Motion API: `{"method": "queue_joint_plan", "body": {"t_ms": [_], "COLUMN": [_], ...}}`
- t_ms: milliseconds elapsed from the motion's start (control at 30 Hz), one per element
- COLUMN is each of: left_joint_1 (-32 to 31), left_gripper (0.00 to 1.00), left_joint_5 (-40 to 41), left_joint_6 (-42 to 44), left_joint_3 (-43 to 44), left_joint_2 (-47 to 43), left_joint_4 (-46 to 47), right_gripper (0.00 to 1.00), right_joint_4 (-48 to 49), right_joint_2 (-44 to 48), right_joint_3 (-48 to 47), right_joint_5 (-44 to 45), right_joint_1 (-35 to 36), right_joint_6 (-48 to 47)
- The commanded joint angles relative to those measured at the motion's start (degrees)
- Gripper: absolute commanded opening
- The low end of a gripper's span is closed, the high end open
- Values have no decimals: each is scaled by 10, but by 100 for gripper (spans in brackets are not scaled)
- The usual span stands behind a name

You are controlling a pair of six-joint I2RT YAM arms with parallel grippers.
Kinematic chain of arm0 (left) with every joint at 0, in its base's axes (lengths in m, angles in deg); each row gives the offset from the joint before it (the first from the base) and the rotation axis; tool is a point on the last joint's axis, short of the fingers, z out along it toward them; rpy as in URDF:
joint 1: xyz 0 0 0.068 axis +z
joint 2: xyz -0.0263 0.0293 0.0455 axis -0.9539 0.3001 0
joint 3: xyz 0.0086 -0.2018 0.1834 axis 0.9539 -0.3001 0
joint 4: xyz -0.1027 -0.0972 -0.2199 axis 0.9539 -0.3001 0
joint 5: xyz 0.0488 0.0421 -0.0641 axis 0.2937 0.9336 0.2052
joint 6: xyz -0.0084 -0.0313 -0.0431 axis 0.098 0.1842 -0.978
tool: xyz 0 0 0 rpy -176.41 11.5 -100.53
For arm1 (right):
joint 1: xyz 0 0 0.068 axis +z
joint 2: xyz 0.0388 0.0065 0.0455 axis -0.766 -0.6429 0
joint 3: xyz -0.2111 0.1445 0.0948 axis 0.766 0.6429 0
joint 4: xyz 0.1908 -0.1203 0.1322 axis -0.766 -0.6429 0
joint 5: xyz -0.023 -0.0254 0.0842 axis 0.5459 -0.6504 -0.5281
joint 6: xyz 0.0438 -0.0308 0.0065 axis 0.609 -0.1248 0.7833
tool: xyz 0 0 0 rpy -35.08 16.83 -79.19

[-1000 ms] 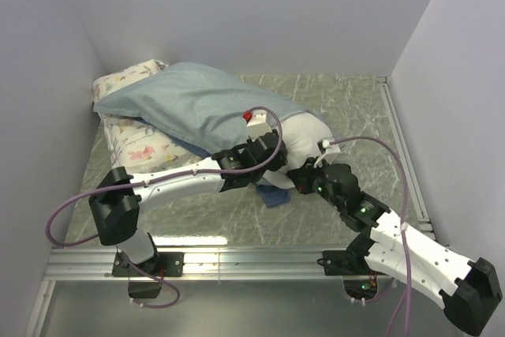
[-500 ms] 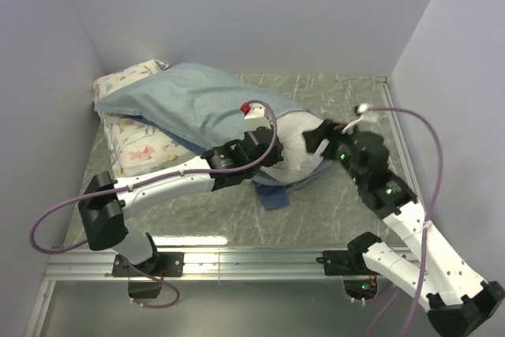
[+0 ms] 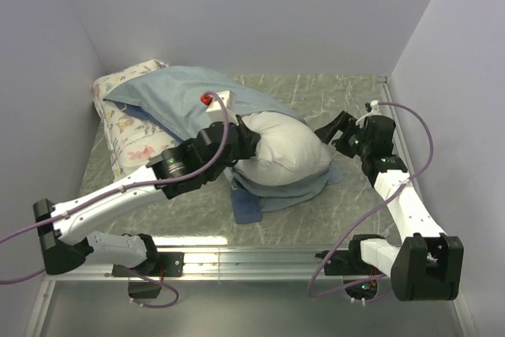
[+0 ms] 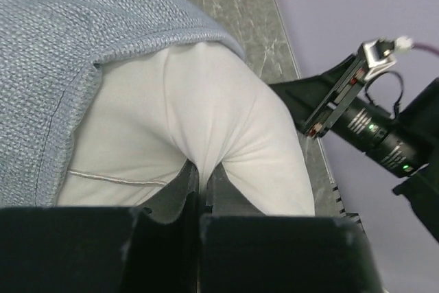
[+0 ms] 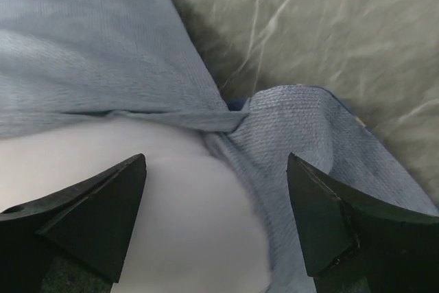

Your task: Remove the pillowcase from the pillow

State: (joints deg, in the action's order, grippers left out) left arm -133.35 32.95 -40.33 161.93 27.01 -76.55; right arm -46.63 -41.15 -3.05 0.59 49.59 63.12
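Observation:
The blue-grey pillowcase [image 3: 177,96] covers the far left part of the white pillow [image 3: 288,151], whose bulging right end lies bare. A darker flap of the pillowcase [image 3: 251,204] spreads under the pillow. My left gripper [image 3: 246,144] sits at the pillowcase's mouth, shut on a pinched fold of the pillow [image 4: 206,101]; its fingers [image 4: 185,186] press together on white cloth below the pillowcase [image 4: 62,46] hem. My right gripper [image 3: 338,133] stands open just right of the pillow. Between its fingers [image 5: 96,217], not touching them, show the pillow [image 5: 171,197] and the pillowcase [image 5: 103,53].
A floral-print pillow [image 3: 126,128] lies under the pillowcase at the far left, against the left wall. Walls close in the marbled tabletop [image 3: 339,92] on three sides. A metal rail [image 3: 252,262] runs along the near edge.
My right gripper opened, let go and swung right, away from the pillow's near side. My left gripper shut on the pillow and shifted left; more white pillow now shows.

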Motion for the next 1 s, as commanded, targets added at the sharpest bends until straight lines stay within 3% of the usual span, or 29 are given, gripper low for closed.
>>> {"method": "queue_joint_plan", "body": {"t_ms": [0, 133, 200, 233, 267, 367, 600, 733, 800, 833, 867, 933, 967], "left_joint_1": [4, 4, 4, 4, 4, 4, 4, 4, 4, 4, 4, 4, 7], "left_gripper": [1, 0, 0, 0, 1, 0, 0, 1, 0, 0, 0, 1, 1], "left_joint_5": [51, 60, 62, 65, 67, 70, 86, 104, 111, 115, 120, 135, 140], "left_joint_6": [13, 24, 25, 28, 31, 37, 45, 56, 67, 80, 86, 110, 117], "left_joint_3": [15, 31, 32, 35, 37, 52, 65, 80, 93, 115, 128, 165, 179], "left_joint_2": [-49, -56, -65, -67, -72, -80, -122, -128, -120, -114, -101, -85, -66], "left_joint_4": [44, 42, 49, 51, 52, 45, 29, 29, 38, 39, 42, 53, 57], "right_gripper": [89, 89, 81, 77, 59, 27, 3, 2, 11, 17, 34, 48, 60], "right_joint_4": [95, 145, 190, 205, 233, 259, 176, 142, 121, 112, 92, 71, 47], "right_joint_2": [8, 1, -13, -20, -28, -61, -104, -93, -68, -55, -38, 9, 24], "right_joint_3": [22, 49, 64, 73, 76, 75, 30, 19, 14, 8, 5, -12, -20], "right_joint_5": [-126, -186, -223, -232, -241, -260, -184, -140, -136, -129, -120, -88, -81], "right_joint_1": [-19, -24, -26, -26, -26, -27, -27, -27, -27, -28, -28, -29, -29], "right_joint_6": [45, 93, 129, 140, 150, 175, 95, 68, 57, 55, 53, 49, 46]}}
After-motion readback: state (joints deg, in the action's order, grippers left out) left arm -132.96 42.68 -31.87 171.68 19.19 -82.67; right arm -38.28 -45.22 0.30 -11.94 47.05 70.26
